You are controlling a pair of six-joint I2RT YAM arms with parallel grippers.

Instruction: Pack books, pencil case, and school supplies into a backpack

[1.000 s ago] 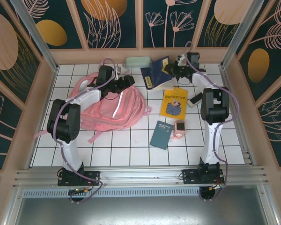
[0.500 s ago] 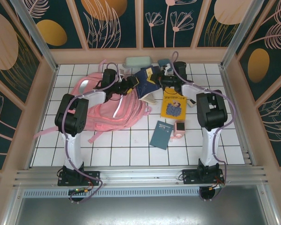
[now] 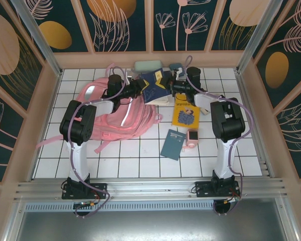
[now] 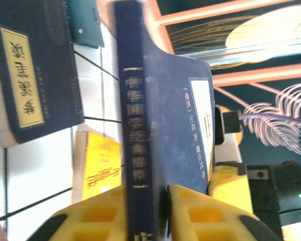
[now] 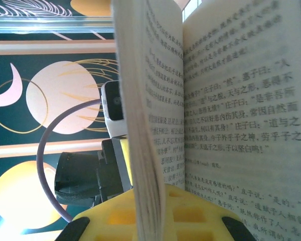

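Since a second ago the left gripper (image 3: 140, 90) has swung from the backpack (image 3: 115, 119) across to the navy book (image 3: 154, 86), which the right gripper (image 3: 173, 86) has lifted off the tiles and carried leftward. Both arms are holding this book aloft at the back of the table, just beyond the backpack's upper right edge. Left wrist view: the yellow fingers (image 4: 90, 221) are clenching the book's spine. Right wrist view: the right fingers (image 5: 190, 216) are pinching a sheaf of its open pages. The yellow book (image 3: 185, 111), dark teal book (image 3: 173, 144) and pink cube (image 3: 192, 137) are lying on the tiles further right; the pencil case (image 3: 147, 66) is resting by the back wall.
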